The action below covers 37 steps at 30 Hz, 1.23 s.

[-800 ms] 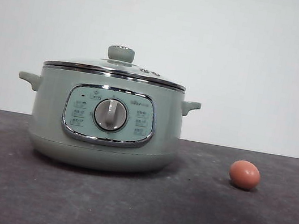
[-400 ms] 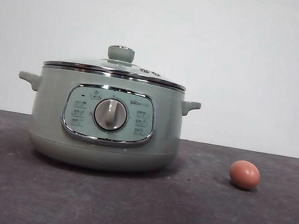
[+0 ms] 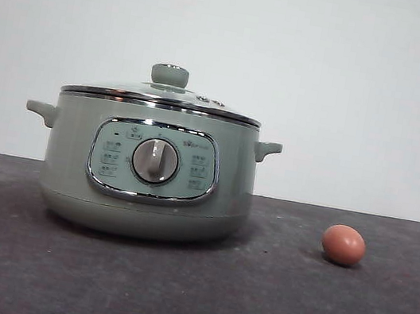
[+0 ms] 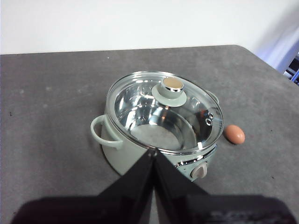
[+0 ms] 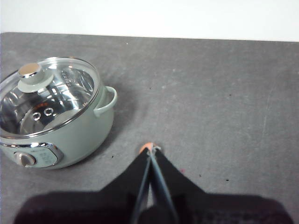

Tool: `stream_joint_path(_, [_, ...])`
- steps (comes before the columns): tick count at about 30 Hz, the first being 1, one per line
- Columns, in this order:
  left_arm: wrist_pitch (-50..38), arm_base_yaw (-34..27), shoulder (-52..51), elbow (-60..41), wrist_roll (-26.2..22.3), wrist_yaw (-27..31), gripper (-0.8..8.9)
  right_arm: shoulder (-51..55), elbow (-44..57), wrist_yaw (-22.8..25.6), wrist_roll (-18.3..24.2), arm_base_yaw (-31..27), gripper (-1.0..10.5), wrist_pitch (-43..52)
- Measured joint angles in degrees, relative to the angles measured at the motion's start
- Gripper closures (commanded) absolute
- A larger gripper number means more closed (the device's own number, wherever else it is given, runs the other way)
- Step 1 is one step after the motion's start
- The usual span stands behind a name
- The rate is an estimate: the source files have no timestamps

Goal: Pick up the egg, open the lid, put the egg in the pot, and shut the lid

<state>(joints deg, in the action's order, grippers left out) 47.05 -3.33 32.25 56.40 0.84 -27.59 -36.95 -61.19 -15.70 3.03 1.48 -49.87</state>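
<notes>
Nothing has moved since the earlier frames: pot [image 3: 149,171] and egg [image 3: 343,244] sit as before on the dark table [image 3: 265,311]

Largest first, the pot stands with its glass lid [image 3: 163,97] seated on the rim; the egg lies well apart to one side. Both arms hang high above the table, left gripper [image 4: 154,154] over the pot, right gripper [image 5: 150,150] over the egg, each with jaws pressed together and empty

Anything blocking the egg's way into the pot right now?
Yes: the lid sits closed on the pot, covering its opening. The egg lies on the table beside the pot, nothing between them. The right gripper, jaws together, is high above the egg.
</notes>
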Motion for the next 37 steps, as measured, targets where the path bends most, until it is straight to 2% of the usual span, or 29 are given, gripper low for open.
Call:
stream_joint_path(2, [0.1, 0.0, 0.3, 0.0, -0.2, 0.0, 8.04, -0.2, 0.0, -0.4, 0.0, 0.0, 9.4, -0.3])
stream_joint_path(3, [0.1, 0.0, 0.5, 0.0, -0.2, -0.2, 7.58, -0.2, 0.0, -0.6, 0.0, 0.0, 9.2, -0.3])
stream_joint_path(4, [0.1, 0.0, 0.7, 0.0, -0.3, -0.6, 6.78, -0.2, 0.0, -0.7, 0.0, 0.0, 8.8, -0.3])
stream_joint_path(7, [0.1, 0.0, 1.2, 0.0, -0.3, -2.2, 2.74, -0.2, 0.0, -0.7, 0.0, 0.0, 6.3, -0.3])
stream_joint_path(8, [0.1, 0.0, 1.4, 0.0, -0.3, -2.4, 1.90, -0.2, 0.0, -0.7, 0.0, 0.0, 5.6, -0.3])
stream_joint_path(9, [0.1, 0.0, 1.6, 0.0, -0.3, -2.6, 1.56, -0.2, 0.0, -0.8, 0.0, 0.0, 4.8, -0.3])
stream_joint_path(10, [0.1, 0.0, 1.7, 0.0, -0.4, -2.6, 1.55, -0.2, 0.0, -0.8, 0.0, 0.0, 4.1, -0.3])
stream_joint_path(12, [0.1, 0.0, 2.0, 0.0, -0.4, -2.6, 1.56, -0.2, 0.0, -0.8, 0.0, 0.0, 3.7, -0.3])
stream_joint_path(28, [-3.0, 0.2, 5.5, 0.0, -0.7, -4.2, 1.56, -1.8, 0.0, -0.8, 0.0, 0.0, 3.8, -1.3])
stream_joint_path(37, [-8.3, 5.5, 14.6, 4.8, -0.7, -4.2, 1.56, -4.3, 0.0, -2.3, 0.0, 0.0, 3.8, -1.3])
